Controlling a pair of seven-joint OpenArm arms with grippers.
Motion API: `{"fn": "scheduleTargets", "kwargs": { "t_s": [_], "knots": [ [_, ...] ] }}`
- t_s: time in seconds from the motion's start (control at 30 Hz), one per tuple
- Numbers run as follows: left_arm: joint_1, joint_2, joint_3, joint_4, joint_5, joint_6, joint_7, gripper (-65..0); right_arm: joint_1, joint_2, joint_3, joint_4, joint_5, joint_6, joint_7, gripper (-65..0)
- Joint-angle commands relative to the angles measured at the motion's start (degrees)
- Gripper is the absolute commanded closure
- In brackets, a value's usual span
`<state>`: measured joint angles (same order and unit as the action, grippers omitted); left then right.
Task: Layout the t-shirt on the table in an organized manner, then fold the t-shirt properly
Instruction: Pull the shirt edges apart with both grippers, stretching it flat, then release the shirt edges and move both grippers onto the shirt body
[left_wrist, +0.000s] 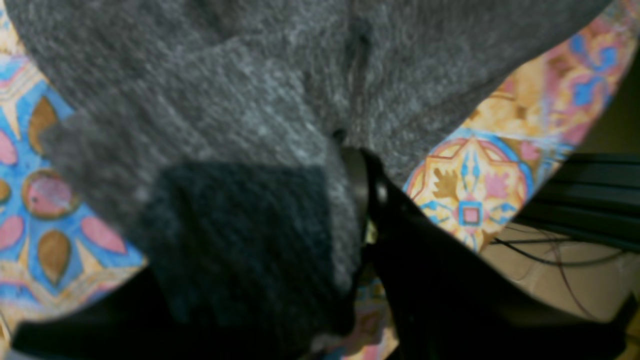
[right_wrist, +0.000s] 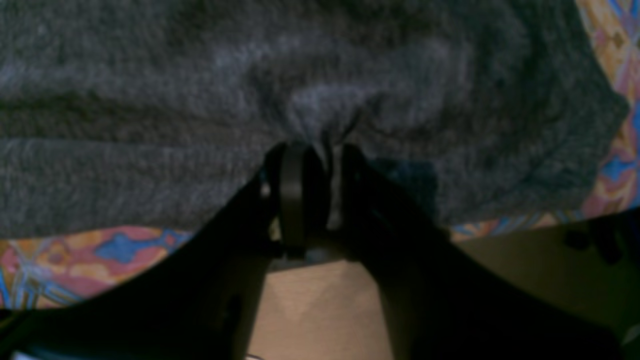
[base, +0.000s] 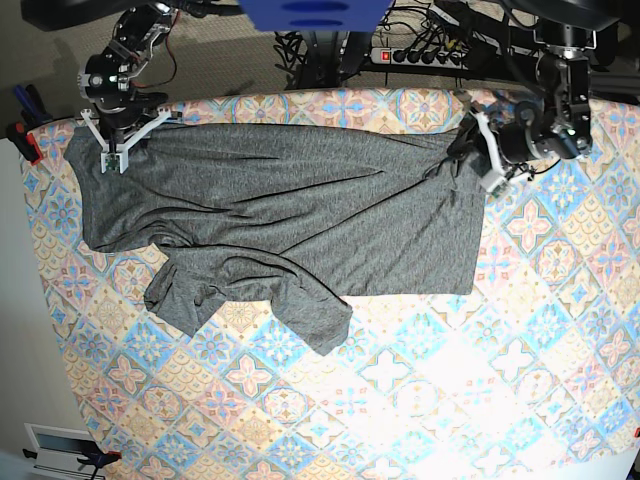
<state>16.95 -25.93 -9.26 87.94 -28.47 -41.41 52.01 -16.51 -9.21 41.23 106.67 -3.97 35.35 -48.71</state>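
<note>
The dark-grey t-shirt (base: 300, 220) lies spread across the back half of the table (base: 450, 400), with one sleeve folded over near its front hem. My right gripper (base: 120, 150) is at the shirt's back left corner. In the right wrist view its fingers (right_wrist: 292, 195) stand slightly apart, and a pleat of the t-shirt (right_wrist: 150, 100) bunches at the tips of the right gripper (right_wrist: 325, 150). My left gripper (base: 487, 160) is at the shirt's right edge. In the left wrist view the t-shirt (left_wrist: 225, 100) drapes over one finger of the left gripper (left_wrist: 340, 150) and hides it.
The table's back edge runs just behind both grippers, with the patterned table cloth (left_wrist: 475, 190) ending near dark rails and loose cables (left_wrist: 550, 250). A power strip and cables (base: 420, 50) lie beyond it. Red clamps (base: 25, 140) sit on the left edge.
</note>
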Motion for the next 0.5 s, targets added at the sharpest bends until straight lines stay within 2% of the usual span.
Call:
{"fn": "scheduleTargets", "kwargs": {
  "t_s": [0.0, 0.17, 0.3, 0.47],
  "knots": [
    [2.43, -1.10, 0.86, 0.37, 9.17, 1.41, 9.57, -16.7, 0.38, 0.55, -0.57, 1.77, 0.58, -0.32, 0.93, -11.1],
    [2.87, -2.15, 0.95, 5.82, 11.28, 1.41, 10.19, -17.0, 0.21, 0.55, -2.68, 2.38, 0.58, -0.32, 0.84, -11.2],
    [3.31, -2.59, 0.95, 6.34, 18.23, 1.41, 12.56, -17.0, -0.59, 0.55, -6.11, 2.29, 0.58, -0.32, -0.65, -11.2],
    [3.67, -2.68, 0.95, 8.10, 25.88, 1.41, 12.47, -17.1, -0.76, 0.64, -8.22, 2.65, 0.49, -0.32, -1.01, -12.2]
  ]
}}
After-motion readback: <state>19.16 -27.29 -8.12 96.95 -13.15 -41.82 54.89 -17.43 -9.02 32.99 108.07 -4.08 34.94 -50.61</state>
